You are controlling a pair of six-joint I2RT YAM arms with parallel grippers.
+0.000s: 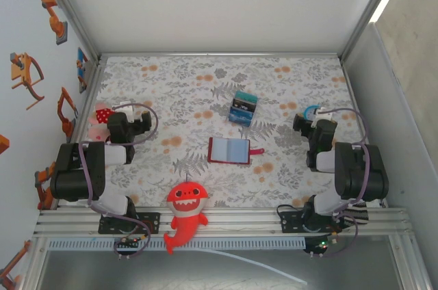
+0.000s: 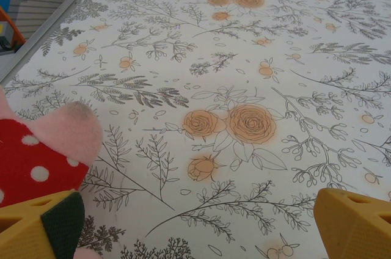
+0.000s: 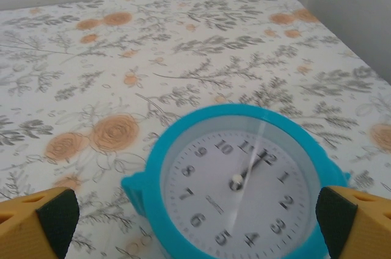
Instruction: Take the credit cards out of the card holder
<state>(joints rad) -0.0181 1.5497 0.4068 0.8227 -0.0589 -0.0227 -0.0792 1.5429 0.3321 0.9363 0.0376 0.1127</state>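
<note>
Overhead, the floral-print bench (image 1: 287, 180) sits boxed in by white panels (image 1: 219, 3). The card holder (image 1: 229, 150) lies open mid-bench; whether credit cards sit inside I cannot tell. The left pincer (image 2: 195, 231) gapes empty beside a cut-off spotted plush (image 2: 36, 155). The right pincer (image 3: 195, 225) spreads wide and empty, a blue clock (image 3: 235, 179) just ahead.

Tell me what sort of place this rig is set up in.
Probably a lab test booth, not a home: white panel walls on an aluminium frame enclose a floral-clothed table, strewn with props like a shark toy and a clock.
</note>
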